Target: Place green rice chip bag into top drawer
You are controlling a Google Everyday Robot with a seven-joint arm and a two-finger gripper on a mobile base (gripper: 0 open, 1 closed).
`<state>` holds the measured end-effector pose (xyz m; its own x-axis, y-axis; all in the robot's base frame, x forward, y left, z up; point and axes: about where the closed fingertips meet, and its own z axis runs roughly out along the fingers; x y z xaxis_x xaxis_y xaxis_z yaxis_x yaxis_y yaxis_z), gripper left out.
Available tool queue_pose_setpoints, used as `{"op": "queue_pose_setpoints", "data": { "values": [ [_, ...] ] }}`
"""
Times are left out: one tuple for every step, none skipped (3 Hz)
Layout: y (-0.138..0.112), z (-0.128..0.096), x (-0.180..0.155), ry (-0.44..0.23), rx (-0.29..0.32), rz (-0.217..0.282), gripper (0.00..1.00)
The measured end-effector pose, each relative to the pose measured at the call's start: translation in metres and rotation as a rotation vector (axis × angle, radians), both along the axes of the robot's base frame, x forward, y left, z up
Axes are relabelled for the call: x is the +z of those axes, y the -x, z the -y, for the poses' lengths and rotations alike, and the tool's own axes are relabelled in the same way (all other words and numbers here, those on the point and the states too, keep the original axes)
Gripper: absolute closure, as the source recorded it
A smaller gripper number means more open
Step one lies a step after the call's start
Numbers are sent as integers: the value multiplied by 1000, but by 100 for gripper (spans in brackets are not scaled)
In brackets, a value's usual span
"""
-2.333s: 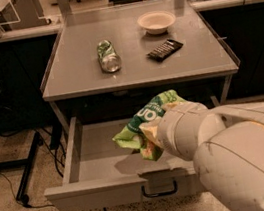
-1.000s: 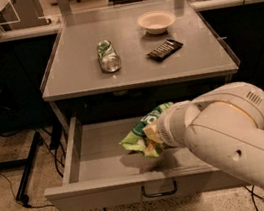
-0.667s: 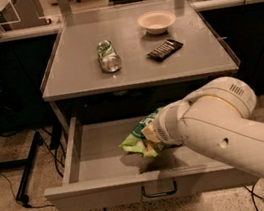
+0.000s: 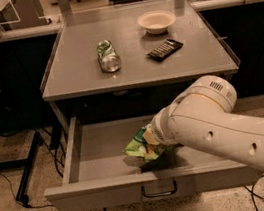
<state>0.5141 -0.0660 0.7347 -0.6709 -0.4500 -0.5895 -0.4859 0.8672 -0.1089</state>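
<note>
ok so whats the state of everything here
crinkled bright-green rice chip bag: crumpled, in the drawer
grey metal top drawer: pulled open
gripper: down in the drawer, at the bag
green-patterned metal can: lying on its side
pale round bowl: upright, empty
small black snack packet: lying flat

1 each: green bag [image 4: 134, 151] | can [image 4: 108, 56] | bowl [image 4: 157, 22] | packet [image 4: 164, 50] | hand [image 4: 149, 144] in drawer [image 4: 96, 149]

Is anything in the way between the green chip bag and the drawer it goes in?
Nothing visible is. The top drawer is pulled open, and the green rice chip bag is down inside it, at the gripper on the arm's tip.
</note>
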Motion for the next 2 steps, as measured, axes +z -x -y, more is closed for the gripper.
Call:
{"op": "queue_pose_setpoints", "data": {
  "values": [
    [0,0,0,0,0,0,66],
    [0,0,0,0,0,0,42]
  ]
}}
